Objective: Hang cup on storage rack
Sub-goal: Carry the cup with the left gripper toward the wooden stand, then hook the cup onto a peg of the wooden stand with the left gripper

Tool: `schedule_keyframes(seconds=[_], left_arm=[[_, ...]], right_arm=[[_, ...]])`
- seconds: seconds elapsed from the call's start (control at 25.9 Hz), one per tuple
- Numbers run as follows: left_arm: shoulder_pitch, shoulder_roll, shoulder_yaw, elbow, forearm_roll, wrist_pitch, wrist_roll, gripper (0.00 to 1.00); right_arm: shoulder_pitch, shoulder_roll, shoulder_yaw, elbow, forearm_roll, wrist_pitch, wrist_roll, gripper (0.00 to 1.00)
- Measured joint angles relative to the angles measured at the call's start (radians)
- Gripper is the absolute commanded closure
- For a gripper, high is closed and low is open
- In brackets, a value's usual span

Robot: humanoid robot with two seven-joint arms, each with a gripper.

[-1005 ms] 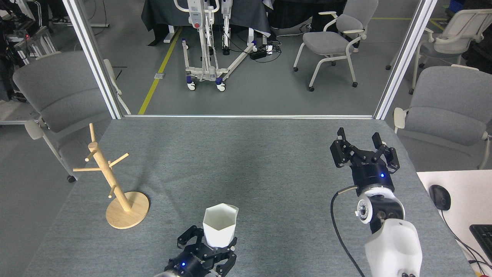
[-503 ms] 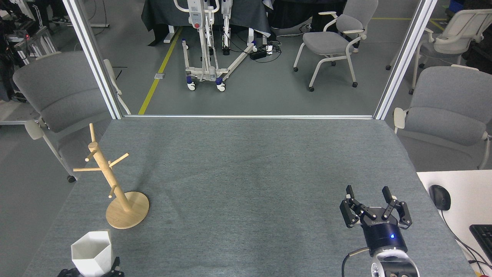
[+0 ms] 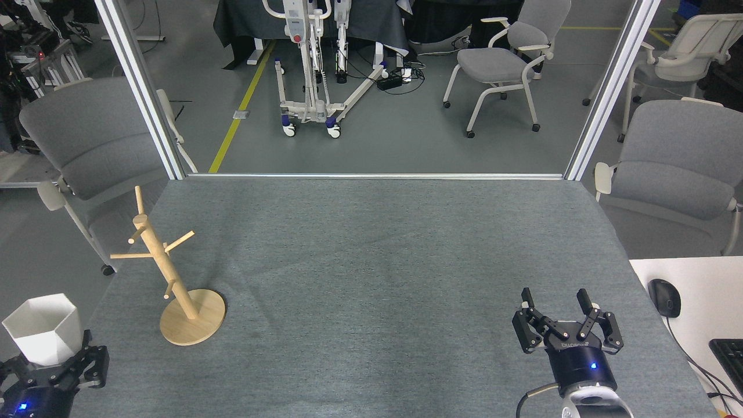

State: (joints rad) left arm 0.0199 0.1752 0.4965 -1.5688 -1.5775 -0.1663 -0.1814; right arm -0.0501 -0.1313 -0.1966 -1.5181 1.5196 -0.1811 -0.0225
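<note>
**Q:** Where is the cup, and what has hold of it?

**A:** My left gripper pinches the cup low on its body, at the near-left corner of the view, out past the table edge; the cup stands upright, mouth up; I cannot see its handle from here. My right gripper hangs spread and empty over the near-right part of the table, well apart from everything.

**Q:** So how do you hang it well?

**A:** The storage rack stands just ahead and to the right of my left gripper, its post leaning in this view, thin pegs angled up and out; I judge the carry is under way and the threading is not yet begun. I want the handle hole turned toward a peg, so I must first find which side the handle faces; then I bring the cup in above a peg tip, slide the hole down along the peg, and only then loosen my fingers.

**Q:** What could get in the way?

**A:** The nearer pegs themselves; coming in low from the left I could knock one and tip the rack, since its disc base sits loose on the cloth. Chairs, a wheeled frame and a mouse lie far beyond or right of my grippers; none blocks the path.
</note>
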Motion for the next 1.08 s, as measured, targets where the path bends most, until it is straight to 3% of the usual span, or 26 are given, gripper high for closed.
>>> schedule_keyframes(seconds=[0.15, 0.31, 1.08], left_arm=[[-0.133, -0.005, 0.001, 0.040, -0.142, 0.008, -0.056, 1.00], [-0.194, -0.008, 0.000, 0.049, -0.195, 0.010, -0.073, 1.00], [-0.208, -0.062, -0.105, 0.045, -0.302, 0.007, -0.077, 1.00]], right_arm=[[-0.002, 0.001, 0.000, 0.016, 0.002, 0.000, 0.000, 0.00], [-0.006, 0.003, 0.000, 0.023, 0.002, 0.000, 0.002, 0.00], [-0.033, -0.007, -0.002, 0.058, 0.000, 0.003, -0.002, 0.00]])
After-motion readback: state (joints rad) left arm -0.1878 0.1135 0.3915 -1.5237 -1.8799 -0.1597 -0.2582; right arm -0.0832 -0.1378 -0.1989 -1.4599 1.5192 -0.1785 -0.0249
